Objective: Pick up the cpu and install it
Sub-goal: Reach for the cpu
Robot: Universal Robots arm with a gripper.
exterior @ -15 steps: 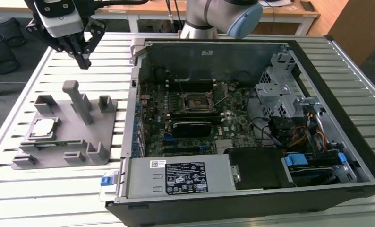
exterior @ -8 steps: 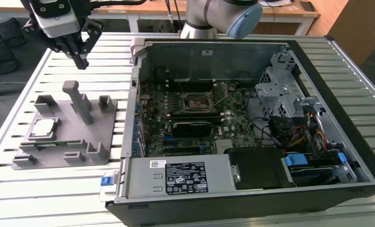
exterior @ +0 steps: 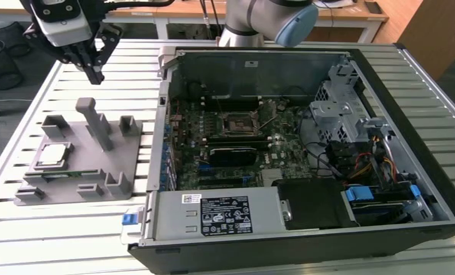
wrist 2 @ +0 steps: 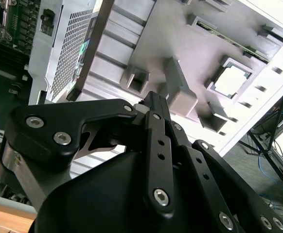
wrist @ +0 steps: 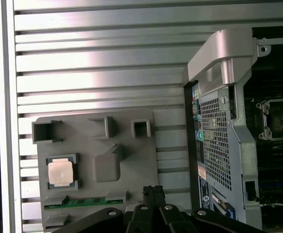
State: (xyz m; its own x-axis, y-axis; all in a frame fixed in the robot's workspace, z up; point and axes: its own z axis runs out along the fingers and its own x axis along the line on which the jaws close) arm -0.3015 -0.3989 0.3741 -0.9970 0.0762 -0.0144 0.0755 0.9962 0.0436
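Observation:
The cpu (exterior: 53,154), a flat silver square, lies in a raised pocket of the grey fixture block (exterior: 105,172) at the exterior view's left; it also shows as the cpu (wrist: 60,172) in the first wrist view and the cpu (wrist 2: 233,80) in the second. My gripper (exterior: 96,75) hangs high above the slatted table, behind the fixture and well apart from the cpu. Its black fingers (wrist: 153,190) meet at the tips, shut on nothing. The motherboard's silver-framed socket (exterior: 235,123) sits inside the open computer case (exterior: 434,189).
The fixture carries a tall post (exterior: 97,123), several small blocks and a green memory stick (wrist: 83,202) along one edge. The case's metal wall (exterior: 163,103) stands between fixture and motherboard. A power supply (exterior: 216,213) and drive cages (exterior: 342,109) fill the case.

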